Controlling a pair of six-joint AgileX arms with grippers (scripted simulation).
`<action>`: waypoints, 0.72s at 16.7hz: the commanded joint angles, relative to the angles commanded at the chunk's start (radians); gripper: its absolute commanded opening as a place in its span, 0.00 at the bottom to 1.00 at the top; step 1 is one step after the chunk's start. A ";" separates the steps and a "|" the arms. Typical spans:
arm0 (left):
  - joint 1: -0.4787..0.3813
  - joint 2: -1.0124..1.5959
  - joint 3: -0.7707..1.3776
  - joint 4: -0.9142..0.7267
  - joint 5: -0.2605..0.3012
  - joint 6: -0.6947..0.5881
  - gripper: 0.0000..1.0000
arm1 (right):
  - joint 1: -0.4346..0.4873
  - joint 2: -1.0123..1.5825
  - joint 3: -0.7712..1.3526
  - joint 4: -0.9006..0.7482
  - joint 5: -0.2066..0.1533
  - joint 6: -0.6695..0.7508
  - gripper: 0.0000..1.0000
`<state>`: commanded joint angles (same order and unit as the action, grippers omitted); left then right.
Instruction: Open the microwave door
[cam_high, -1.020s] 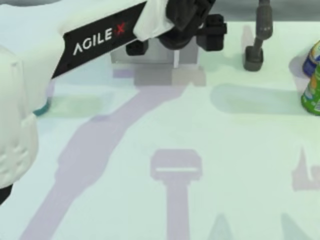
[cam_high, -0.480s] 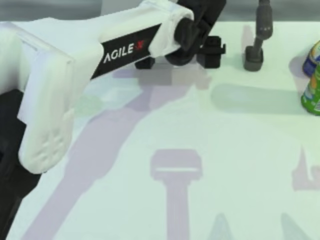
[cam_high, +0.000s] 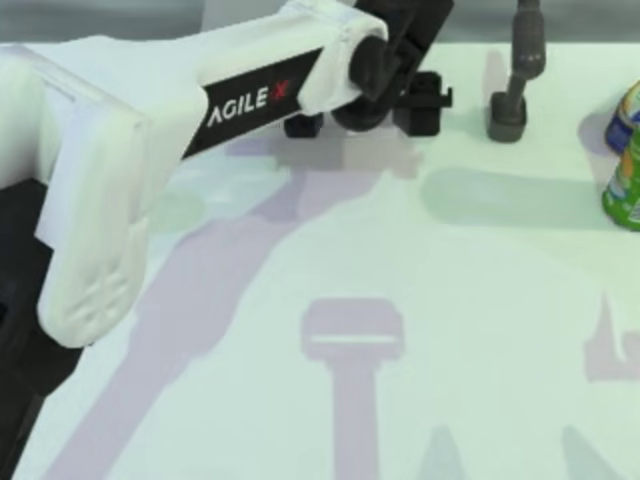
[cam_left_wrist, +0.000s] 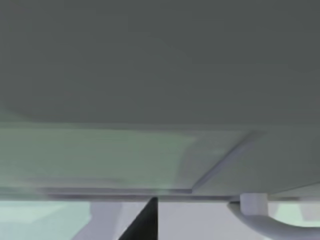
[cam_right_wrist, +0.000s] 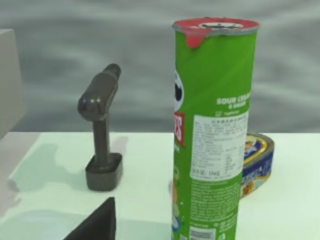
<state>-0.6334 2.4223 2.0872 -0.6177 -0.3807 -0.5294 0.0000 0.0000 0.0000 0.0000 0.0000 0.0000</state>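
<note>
In the top view my left arm reaches across to the back middle of the table and covers the microwave. My left gripper (cam_high: 362, 112) stands open there, its black fingers (cam_high: 426, 100) spread wide. The left wrist view is pressed close to the microwave door (cam_left_wrist: 100, 155); the door's pale bar handle (cam_left_wrist: 255, 205) shows near one black fingertip (cam_left_wrist: 146, 225). A pale edge of the microwave (cam_right_wrist: 7, 80) shows in the right wrist view. My right gripper is out of the top view, and only one dark fingertip (cam_right_wrist: 97, 225) of it shows.
A dark grey drill-shaped tool (cam_high: 510, 95) stands upright right of the microwave. A green crisp tube (cam_high: 625, 185) and a blue tin (cam_high: 625, 110) stand at the table's right edge. Both are close in front of my right wrist camera.
My left arm has swung in over the microwave, which showed a second ago and is now covered. In the last half second the gripper shifted only slightly.
</note>
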 joint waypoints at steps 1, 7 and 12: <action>0.000 0.000 0.000 0.000 0.000 0.000 0.47 | 0.000 0.000 0.000 0.000 0.000 0.000 1.00; 0.000 0.000 0.000 0.000 0.000 0.000 0.02 | 0.000 0.000 0.000 0.000 0.000 0.000 1.00; 0.000 0.000 0.000 0.000 0.000 0.000 0.00 | 0.000 0.000 0.000 0.000 0.000 0.000 1.00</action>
<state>-0.6334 2.4223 2.0872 -0.6177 -0.3807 -0.5294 0.0000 0.0000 0.0000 0.0000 0.0000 0.0000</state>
